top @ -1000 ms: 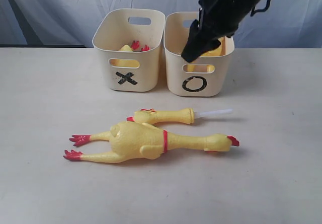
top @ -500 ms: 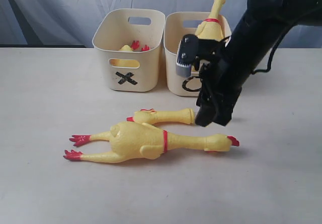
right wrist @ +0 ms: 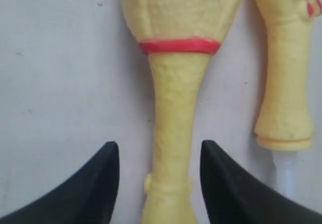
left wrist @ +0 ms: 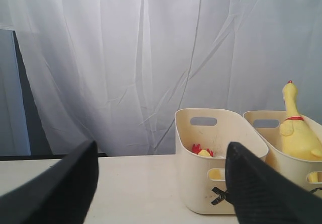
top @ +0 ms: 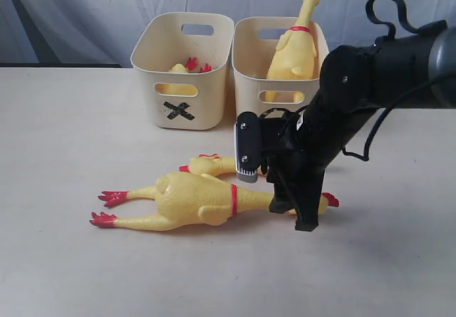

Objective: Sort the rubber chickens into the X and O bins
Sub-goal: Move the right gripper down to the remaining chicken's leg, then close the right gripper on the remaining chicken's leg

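Picking step: the right gripper (top: 296, 216), open, is lined up above the neck of the long yellow rubber chicken (top: 192, 204) on the table (top: 64, 267), apparently without touching. Next it must go lower, close and lift. Behind lie the small slim chicken (top: 214, 164), then the cream plastic X bin (top: 206, 96) and O bin (top: 249, 107). The left gripper (left wrist: 161, 148) is open and empty.

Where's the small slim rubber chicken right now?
In the exterior view, the small slim yellow rubber chicken lies just behind the long yellow rubber chicken, in front of the cream plastic X bin, partly hidden by the right arm.
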